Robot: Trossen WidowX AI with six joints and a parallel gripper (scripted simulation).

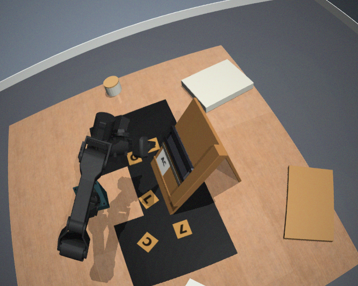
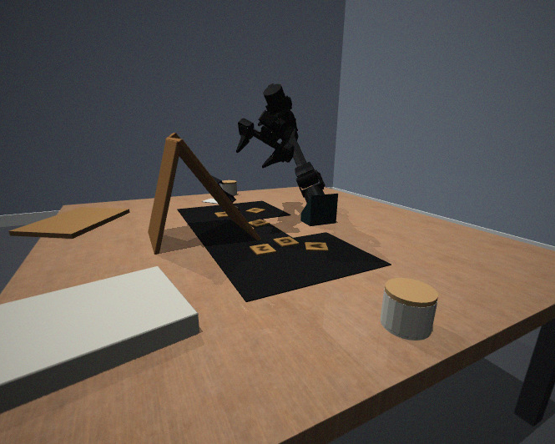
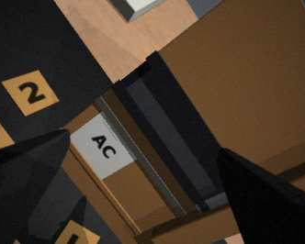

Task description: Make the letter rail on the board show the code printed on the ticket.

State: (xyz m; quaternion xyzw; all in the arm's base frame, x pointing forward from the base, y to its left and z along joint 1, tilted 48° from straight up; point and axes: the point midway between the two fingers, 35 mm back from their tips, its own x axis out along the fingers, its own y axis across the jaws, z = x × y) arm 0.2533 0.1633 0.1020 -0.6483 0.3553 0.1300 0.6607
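Observation:
The sloped wooden board (image 1: 196, 122) (image 2: 163, 200) (image 3: 261, 83) carries a dark letter rail (image 1: 178, 154) (image 3: 174, 133) with no tile visible in it. The ticket (image 1: 162, 162) (image 3: 100, 147) below it reads AC. The A tile (image 2: 316, 246) lies flat, hidden by the arm in the top view. The C tile (image 1: 147, 242) (image 2: 254, 209) lies flat on the other part of the mat. Other tiles are a G (image 1: 134, 158) (image 2: 285, 240), a 2 (image 2: 263, 249) (image 3: 31, 93), an L (image 1: 148, 199) and one like a 7 (image 1: 182, 229). My gripper (image 2: 251, 158) (image 3: 146, 145) is open and empty, raised above the mat near the board.
The black mat (image 1: 203, 258) (image 2: 249, 281) lies under the tiles. A white block (image 1: 217, 83) (image 2: 77, 320) lies behind the board, a lidded jar (image 1: 112, 86) (image 2: 409, 307) stands near the counter edge, and a flat wooden slab (image 1: 308, 202) (image 2: 72, 222) lies near another edge.

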